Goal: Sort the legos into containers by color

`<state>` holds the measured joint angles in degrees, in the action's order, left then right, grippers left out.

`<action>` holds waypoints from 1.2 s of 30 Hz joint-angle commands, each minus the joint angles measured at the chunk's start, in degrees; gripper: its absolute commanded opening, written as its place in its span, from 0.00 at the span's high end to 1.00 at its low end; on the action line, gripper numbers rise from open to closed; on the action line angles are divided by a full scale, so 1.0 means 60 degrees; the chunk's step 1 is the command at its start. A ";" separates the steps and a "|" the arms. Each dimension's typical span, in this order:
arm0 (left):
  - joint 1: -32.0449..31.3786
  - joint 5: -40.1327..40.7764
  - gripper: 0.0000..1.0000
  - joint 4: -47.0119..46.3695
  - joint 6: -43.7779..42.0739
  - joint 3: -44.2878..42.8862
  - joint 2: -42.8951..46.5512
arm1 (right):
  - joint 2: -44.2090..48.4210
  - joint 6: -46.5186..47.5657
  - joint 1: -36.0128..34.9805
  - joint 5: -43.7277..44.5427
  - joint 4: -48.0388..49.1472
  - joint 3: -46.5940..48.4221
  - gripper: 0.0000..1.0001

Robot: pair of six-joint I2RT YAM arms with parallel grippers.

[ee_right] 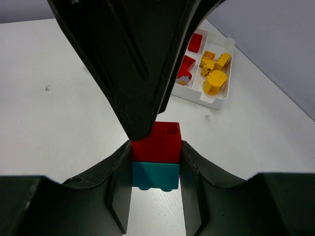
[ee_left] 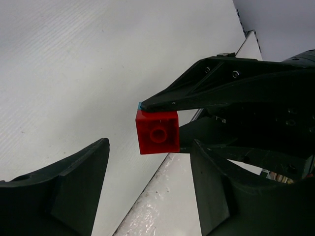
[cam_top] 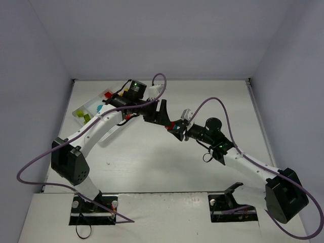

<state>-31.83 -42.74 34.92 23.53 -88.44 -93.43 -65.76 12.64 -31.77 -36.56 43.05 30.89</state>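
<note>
- The right claw [ee_right: 156, 150] grips a red brick [ee_right: 165, 137] joined to a teal brick [ee_right: 155, 175], above the bench [ee_right: 54, 113].
- The left claw [ee_left: 150, 147] stands open, one finger on each side of the red brick.
- The tray [ee_right: 216, 102] lies well apart.

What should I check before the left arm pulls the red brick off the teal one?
1. Right fingers shut on red brick and teal brick: ok.
2. Bricks joined: ok.
3. Left fingers open, flanking red brick: ok.
4. Left fingers touching it: not ok, gaps show.
5. Right fingers clear of red brick: not ok, they pinch its lower part.
6. Tray holding sorted reds in view: ok.
</note>
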 commanded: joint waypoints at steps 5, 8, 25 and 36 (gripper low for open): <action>-0.0070 0.0311 0.44 -0.0253 -0.0171 -0.0289 0.0058 | -0.0290 0.0412 -0.0344 -0.0221 0.0370 0.0988 0.75; -0.0070 0.0692 0.48 -0.0282 -0.0215 -0.0230 0.0175 | -0.0407 0.0471 -0.0476 -0.0119 0.0296 0.1091 0.74; -0.0070 0.0942 1.00 -0.0209 -0.0464 -0.0245 0.0513 | -0.0584 0.0661 -0.0696 0.0364 -0.0509 0.1487 0.16; 0.0018 0.0649 1.00 -0.0267 -0.0421 -0.0230 0.0732 | -0.0569 0.0632 -0.0696 0.0760 -0.0495 0.1223 0.21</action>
<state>-32.16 -37.26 35.29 21.65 -88.42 -93.14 -69.91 16.19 -35.68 -32.95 36.14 36.95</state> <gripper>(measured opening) 0.294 0.806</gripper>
